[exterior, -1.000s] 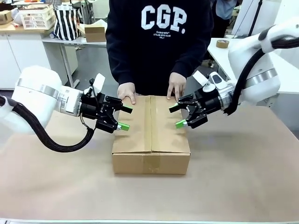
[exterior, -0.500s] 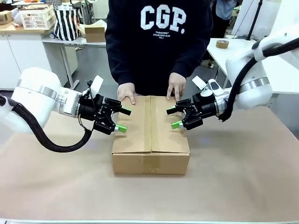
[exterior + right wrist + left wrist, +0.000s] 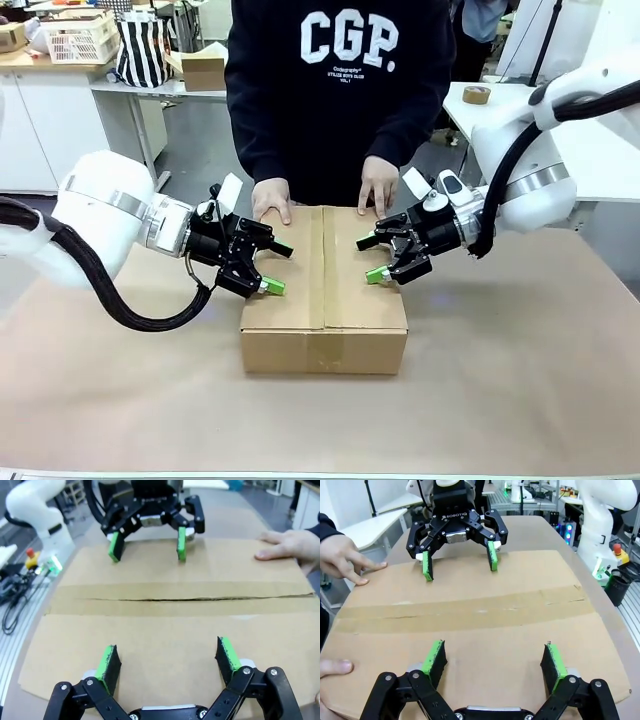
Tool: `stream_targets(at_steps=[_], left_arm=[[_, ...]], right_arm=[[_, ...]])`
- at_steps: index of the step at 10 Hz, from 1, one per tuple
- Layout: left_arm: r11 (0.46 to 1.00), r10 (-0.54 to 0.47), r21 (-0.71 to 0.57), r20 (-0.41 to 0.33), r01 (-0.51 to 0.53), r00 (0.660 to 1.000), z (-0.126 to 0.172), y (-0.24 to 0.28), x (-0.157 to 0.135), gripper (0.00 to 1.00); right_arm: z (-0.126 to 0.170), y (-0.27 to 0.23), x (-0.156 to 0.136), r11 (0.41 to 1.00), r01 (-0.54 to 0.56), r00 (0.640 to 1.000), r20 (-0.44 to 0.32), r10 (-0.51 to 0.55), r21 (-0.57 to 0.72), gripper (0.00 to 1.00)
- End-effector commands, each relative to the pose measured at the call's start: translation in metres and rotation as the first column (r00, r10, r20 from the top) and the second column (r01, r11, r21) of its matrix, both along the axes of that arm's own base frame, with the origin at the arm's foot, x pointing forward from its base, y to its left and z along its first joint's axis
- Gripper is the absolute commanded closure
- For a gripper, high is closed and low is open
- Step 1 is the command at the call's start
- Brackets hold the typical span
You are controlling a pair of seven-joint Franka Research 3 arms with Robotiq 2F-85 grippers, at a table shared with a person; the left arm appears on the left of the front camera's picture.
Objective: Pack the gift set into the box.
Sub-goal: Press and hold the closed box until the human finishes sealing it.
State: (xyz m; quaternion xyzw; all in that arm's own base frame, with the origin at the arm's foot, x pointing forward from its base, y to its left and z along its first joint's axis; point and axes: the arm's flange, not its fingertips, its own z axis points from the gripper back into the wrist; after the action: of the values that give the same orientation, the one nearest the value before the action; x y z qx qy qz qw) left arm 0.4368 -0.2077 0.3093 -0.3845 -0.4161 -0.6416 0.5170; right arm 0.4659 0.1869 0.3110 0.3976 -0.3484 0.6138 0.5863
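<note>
Tabletop [image 3: 520,400] beneath closed, taped box [image 3: 300,305]

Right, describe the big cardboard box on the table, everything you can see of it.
The box is a plain brown cardboard carton, rectangular and low, standing flat on the paper-covered table. Its top flaps are folded shut, with a brown tape strip along the middle seam and down the near side. The person's hands rest on its far edge. The left pincer and right pincer, both open, are over its top from either side. Whether their pads touch it is unclear.
</note>
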Motion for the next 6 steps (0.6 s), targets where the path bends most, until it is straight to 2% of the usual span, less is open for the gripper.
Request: stream_targets(at_steps=[1, 2, 3, 6], left_arm=[[0.999, 0.023, 0.026, -0.02, -0.022, 1.0, -0.009, 0.001, 0.006, 0.0], [0.997, 0.017, 0.076, -0.064, -0.012, 0.998, -0.012, 0.001, 0.007, 0.0], [1.0, 0.004, 0.001, -0.009, -0.004, 1.0, -0.001, 0.0, 0.001, 0.0], [1.0, 0.004, 0.001, -0.009, -0.004, 1.0, -0.001, 0.0, 0.001, 0.0]], right_arm=[[-0.018, -0.002, -0.005, 0.996, 0.018, 1.0, -0.021, -0.02, -0.089, 0.0], [-0.018, -0.002, -0.004, 0.998, 0.009, 0.999, -0.051, -0.012, -0.064, 0.0], [0.001, 0.001, 0.0, 1.0, 0.002, 1.0, -0.004, -0.002, -0.009, 0.0], [0.001, 0.001, 0.0, 1.0, 0.002, 1.0, -0.004, -0.002, -0.009, 0.0]])
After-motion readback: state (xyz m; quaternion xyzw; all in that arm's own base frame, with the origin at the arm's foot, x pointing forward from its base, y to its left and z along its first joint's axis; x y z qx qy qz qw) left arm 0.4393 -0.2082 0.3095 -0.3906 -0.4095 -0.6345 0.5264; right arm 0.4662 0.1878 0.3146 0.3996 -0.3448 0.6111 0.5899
